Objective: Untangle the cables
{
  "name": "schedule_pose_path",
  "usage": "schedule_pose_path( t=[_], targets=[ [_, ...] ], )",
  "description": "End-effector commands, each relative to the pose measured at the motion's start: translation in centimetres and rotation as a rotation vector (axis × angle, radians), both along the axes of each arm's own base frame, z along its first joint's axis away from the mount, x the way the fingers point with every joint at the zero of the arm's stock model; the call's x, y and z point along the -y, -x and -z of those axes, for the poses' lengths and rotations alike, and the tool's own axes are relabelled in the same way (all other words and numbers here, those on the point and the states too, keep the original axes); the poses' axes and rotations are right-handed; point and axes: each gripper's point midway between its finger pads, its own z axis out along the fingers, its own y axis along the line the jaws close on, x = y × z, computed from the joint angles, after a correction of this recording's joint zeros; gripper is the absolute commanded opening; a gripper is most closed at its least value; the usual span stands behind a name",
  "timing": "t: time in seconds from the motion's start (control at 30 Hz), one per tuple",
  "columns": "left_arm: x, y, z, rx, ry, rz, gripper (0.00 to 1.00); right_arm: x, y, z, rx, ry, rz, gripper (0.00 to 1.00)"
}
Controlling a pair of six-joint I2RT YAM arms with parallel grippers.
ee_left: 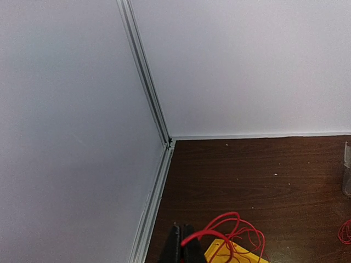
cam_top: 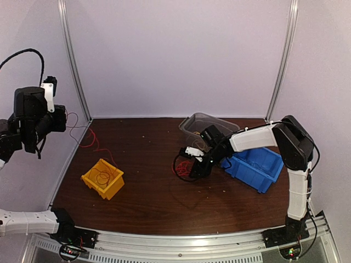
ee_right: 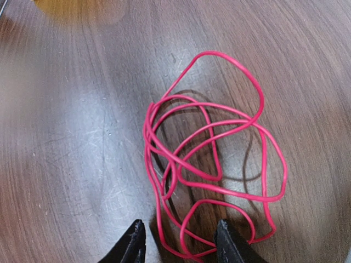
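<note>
Where cables point(ee_right: 208, 159) sprawl (red), a blue bin point(cam_top: 256, 164) neighbours.

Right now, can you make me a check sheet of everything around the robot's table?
Surface: dark wooden table, lightly scratched, a few pale specks.
Job's things: red cable tangle lying loose mid-table; a second red cable runs from the left claw down toward the yellow bin.
Clutter: yellow bin on the left, blue bin on the right, clear tub at the back.
Grippers: left claw raised high, shut on the red cable; right claw open, low, fingers either side of the tangle's near edge.
Cables: black arm cable looping above the left arm.
Surroundings: white walls, metal corner posts.
</note>
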Motion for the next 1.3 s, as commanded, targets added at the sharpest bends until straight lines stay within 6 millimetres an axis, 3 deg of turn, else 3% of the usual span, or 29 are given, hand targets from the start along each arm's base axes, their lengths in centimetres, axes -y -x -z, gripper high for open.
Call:
schedule_pose_path(
  t=[0.0,0.1,0.17,0.23,0.33,0.5,0.57,0.77,0.87,0.93,1.13,1.27],
  targets=[
    [-0.8,1.3,1.0,-0.044,0.062,-0.010,0.00,3.0,2.9,4.5,-0.154,0.143,0.024,0.46],
    [0.9,0.4,3.8,-0.144,0.022,0.040,0.00,3.0,3.0,4.6,-0.159,0.142,0.024,0.46],
    [0.6,0.0,4.8,-0.183,-0.011,-0.012,0.00,3.0,3.0,4.5,-0.160,0.142,0.024,0.46],
    [0.1,-0.2,3.8,-0.153,-0.019,-0.043,0.00,3.1,3.0,4.5,-0.158,0.143,0.024,0.46],
    [1.1,-0.5,2.3,-0.104,-0.003,0.023,0.00,2.9,3.0,4.4,-0.158,0.139,0.024,0.46],
    [1.5,-0.9,4.0,-0.196,-0.036,0.009,0.00,3.1,2.9,4.2,-0.151,0.140,0.025,0.46],
    [1.0,-0.4,1.8,-0.140,-0.011,0.012,0.00,3.0,3.0,4.2,-0.153,0.139,0.025,0.46],
    [-1.6,2.2,-9.7,0.088,0.069,0.017,0.00,2.7,3.0,3.9,-0.162,0.133,0.020,0.46],
    [-2.4,3.1,-12.0,0.097,0.047,0.011,0.00,2.7,2.9,3.3,-0.148,0.128,0.016,0.50],
    [-2.4,3.3,-11.2,0.083,0.056,0.020,0.00,2.4,2.6,2.1,-0.130,0.119,0.012,0.56],
    [-0.9,2.9,-2.1,-0.139,0.055,0.030,0.00,1.8,1.0,-4.7,-0.007,0.079,-0.018,0.75],
    [-0.3,2.8,2.4,-0.190,0.082,0.036,0.00,0.7,0.2,-8.3,0.042,0.051,-0.045,0.77]
  ],
)
